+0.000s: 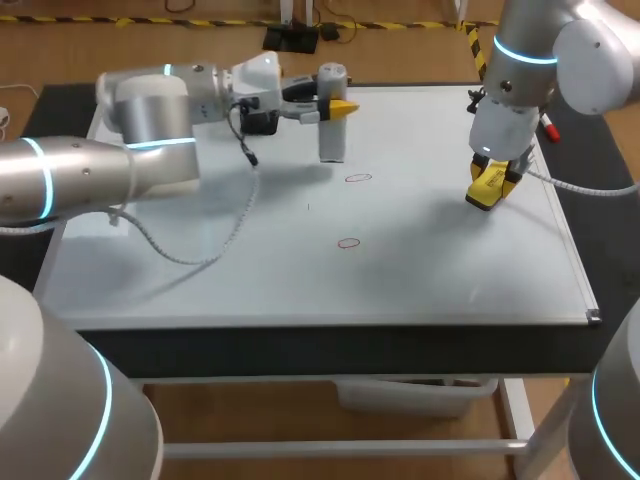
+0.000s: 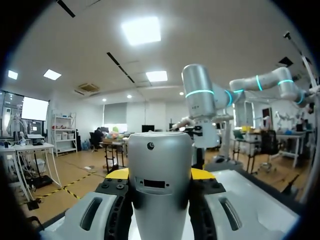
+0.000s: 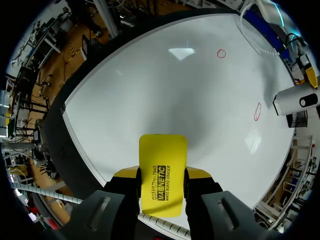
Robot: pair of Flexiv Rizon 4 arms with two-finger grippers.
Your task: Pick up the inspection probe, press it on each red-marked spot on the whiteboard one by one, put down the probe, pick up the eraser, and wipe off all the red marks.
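From above, the left gripper (image 1: pixel 335 108) is clamped on the upright probe (image 1: pixel 332 135) over the whiteboard's (image 1: pixel 200 280) far side, with two red marks (image 1: pixel 357 178) nearby. The left wrist view shows its smooth, rigid grey body pinched at the sides, and it is probably slippery. In the right wrist view, the right gripper (image 3: pixel 161 175) clasps the yellow eraser (image 3: pixel 162 150) by its long edges; it looks light and stiff.

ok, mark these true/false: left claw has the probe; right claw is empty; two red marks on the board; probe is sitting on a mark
1. The left claw is shut on the probe. True.
2. The right claw is empty. False: it is shut on the yellow eraser.
3. The whiteboard shows two red marks. True.
4. The probe sits on a red mark. False: both marks lie uncovered, apart from it.
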